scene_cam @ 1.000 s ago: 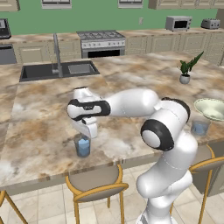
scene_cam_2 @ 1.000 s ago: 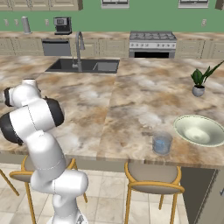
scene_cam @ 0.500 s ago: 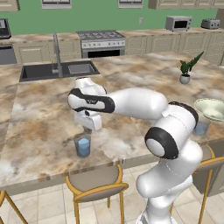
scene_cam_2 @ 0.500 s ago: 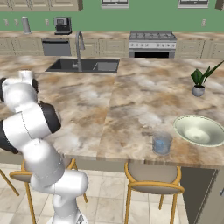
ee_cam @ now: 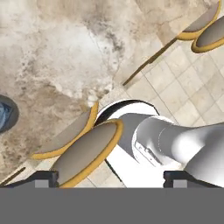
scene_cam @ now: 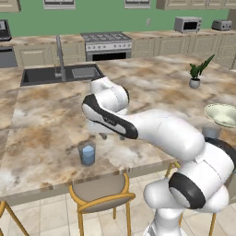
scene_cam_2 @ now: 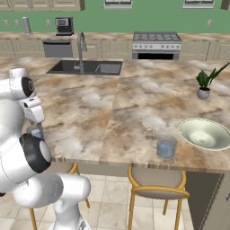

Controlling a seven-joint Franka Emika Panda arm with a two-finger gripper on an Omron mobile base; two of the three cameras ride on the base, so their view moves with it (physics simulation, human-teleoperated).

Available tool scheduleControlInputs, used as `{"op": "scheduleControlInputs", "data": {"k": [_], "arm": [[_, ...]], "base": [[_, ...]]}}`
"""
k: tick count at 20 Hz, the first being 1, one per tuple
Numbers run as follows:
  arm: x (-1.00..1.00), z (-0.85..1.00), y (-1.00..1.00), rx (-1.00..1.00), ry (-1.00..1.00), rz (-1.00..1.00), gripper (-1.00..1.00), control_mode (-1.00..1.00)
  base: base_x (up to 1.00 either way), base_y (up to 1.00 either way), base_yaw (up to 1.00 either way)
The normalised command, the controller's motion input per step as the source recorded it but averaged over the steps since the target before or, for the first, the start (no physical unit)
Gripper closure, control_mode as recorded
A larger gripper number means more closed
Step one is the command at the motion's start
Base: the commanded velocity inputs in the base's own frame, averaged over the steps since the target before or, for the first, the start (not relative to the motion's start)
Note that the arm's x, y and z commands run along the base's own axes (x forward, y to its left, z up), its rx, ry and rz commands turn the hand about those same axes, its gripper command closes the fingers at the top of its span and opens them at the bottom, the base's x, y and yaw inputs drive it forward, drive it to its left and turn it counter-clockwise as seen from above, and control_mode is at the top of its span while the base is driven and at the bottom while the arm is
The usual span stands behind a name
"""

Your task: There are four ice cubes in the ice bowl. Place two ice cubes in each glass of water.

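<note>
Left base view shows no readable writing or brand on anything. Two glasses of water stand on the marble island counter [scene_cam: 50,120]: the left glass [scene_cam: 87,153] is close to the front edge, a short clear tumbler with a bluish fill and something pale blue inside it; whether that is one ice cube or two I cannot tell. The right glass [scene_cam: 211,132] is near the right end, partly behind the arm, just in front of the ice bowl [scene_cam: 222,113]. One bowl, wide, shallow, cream-green with a lighter rim, sits by the right edge; no cube can be made out in it from the right base view, where its inside [scene_cam_2: 207,133] looks bare. The gripper [scene_cam: 113,136] hangs over the counter behind and to the right of the left glass, touching nothing. In the hand view its two finger tips [ee_cam: 46,176] stand at opposite bottom corners, jaws spread wide with nothing between them, and the left glass shows at the left edge [ee_cam: 6,114]. One small potted plant [scene_cam: 197,73] stands farther back. At least three stools [scene_cam_2: 157,179] stand under the front edge.
</note>
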Motion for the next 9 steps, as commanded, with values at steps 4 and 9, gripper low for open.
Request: {"op": "scheduleControlInputs", "data": {"k": [4,9], "arm": [[-0.86,0.31,-0.50,0.00,-0.18,0.51,-1.00,-1.00],[-0.61,0.27,-0.09,0.06,-0.09,0.36,-1.00,-1.00]], "base": [[0.00,0.00,0.00],[0.00,0.00,0.00]]}}
